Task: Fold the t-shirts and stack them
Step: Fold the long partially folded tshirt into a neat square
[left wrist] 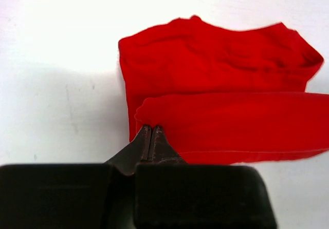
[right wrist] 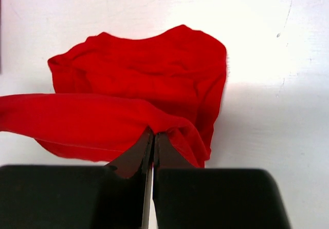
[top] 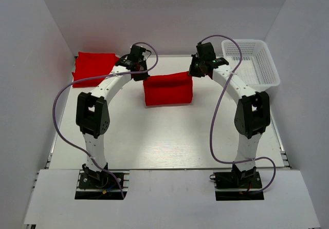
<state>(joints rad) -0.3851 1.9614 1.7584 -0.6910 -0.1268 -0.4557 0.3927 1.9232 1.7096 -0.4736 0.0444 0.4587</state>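
Already one folded t-shirt [top: 94, 67] lies left of the left gripper [left wrist: 150, 136]; it and the right gripper [right wrist: 153, 142] clamp tight on the middle t-shirt [top: 167, 89], apparently half-folded; stacking remains.

A scuffed white worktop [top: 164, 141] fills the middle of the frame, boxed in by plain white walls [top: 31, 59] at left, top and right, under bright, even light.

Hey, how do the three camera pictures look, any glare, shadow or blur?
Top external: even light, sharp throughout. Left wrist: table washed out, grey shadow beside the t-shirt. Right wrist: saturated red flattens the folds, right gripper a dark silhouette.
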